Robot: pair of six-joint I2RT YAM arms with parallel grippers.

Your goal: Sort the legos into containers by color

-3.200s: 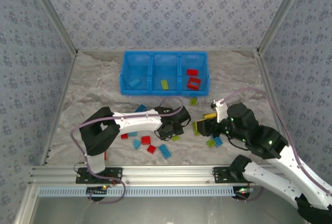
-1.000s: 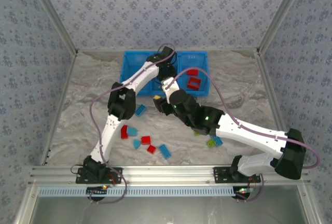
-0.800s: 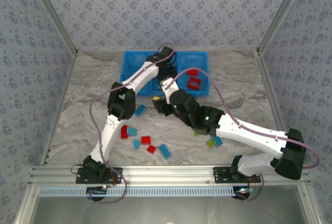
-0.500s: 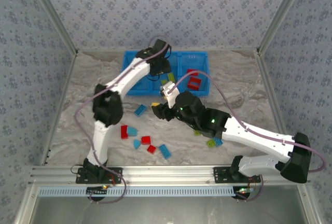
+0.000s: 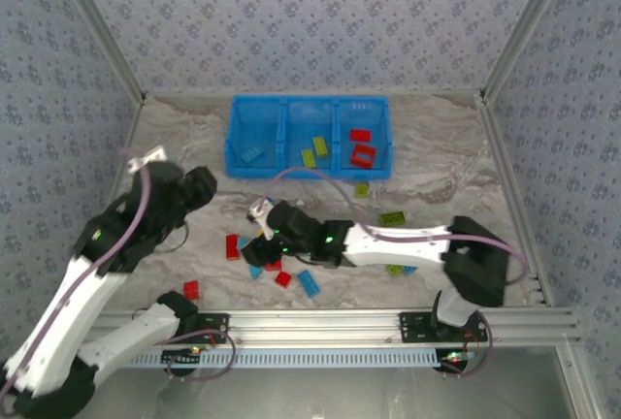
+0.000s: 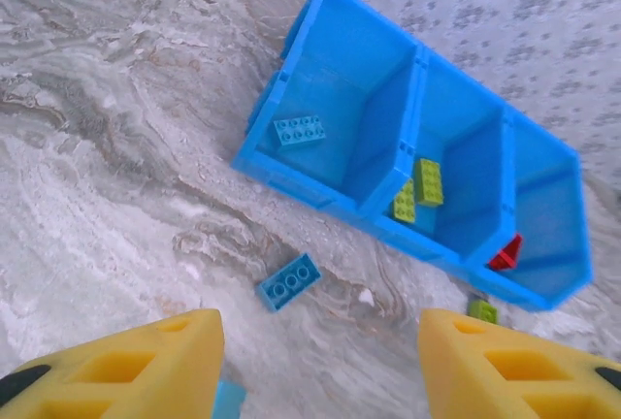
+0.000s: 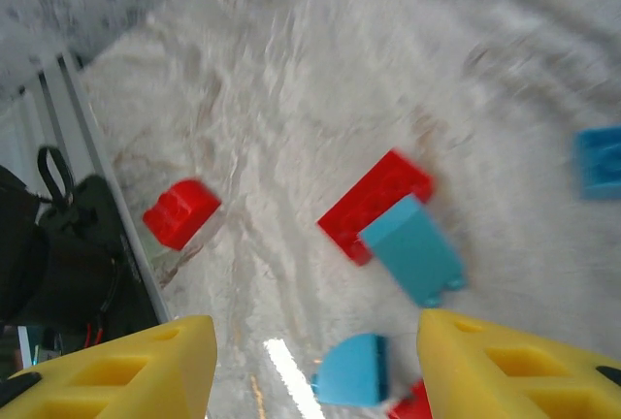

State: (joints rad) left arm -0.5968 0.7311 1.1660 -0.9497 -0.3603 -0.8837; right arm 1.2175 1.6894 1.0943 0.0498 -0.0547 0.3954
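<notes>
The containers are three compartments of one blue bin (image 5: 310,138) (image 6: 417,80). Its left compartment holds a blue lego (image 6: 299,129), the middle one two green legos (image 6: 428,182), and the right one red legos (image 5: 363,155). Loose red, blue and green legos lie on the table in front. My left gripper (image 6: 318,341) is open and empty, high over the left side of the table, and a blue lego (image 6: 288,281) lies ahead of it. My right gripper (image 7: 315,341) is open and empty, low over a red lego (image 7: 375,203) and a blue lego (image 7: 411,248).
Another red lego (image 7: 180,211) (image 5: 191,289) lies near the front rail. Green legos (image 5: 392,217) (image 5: 361,189) sit beside the right arm's forearm. The right arm (image 5: 388,242) stretches leftward across the loose pile. Patterned walls close three sides.
Both arms have left the bin: the left swung back to the left side, the right swept down-left to the loose pieces. The middle compartment has gained a second green lego.
</notes>
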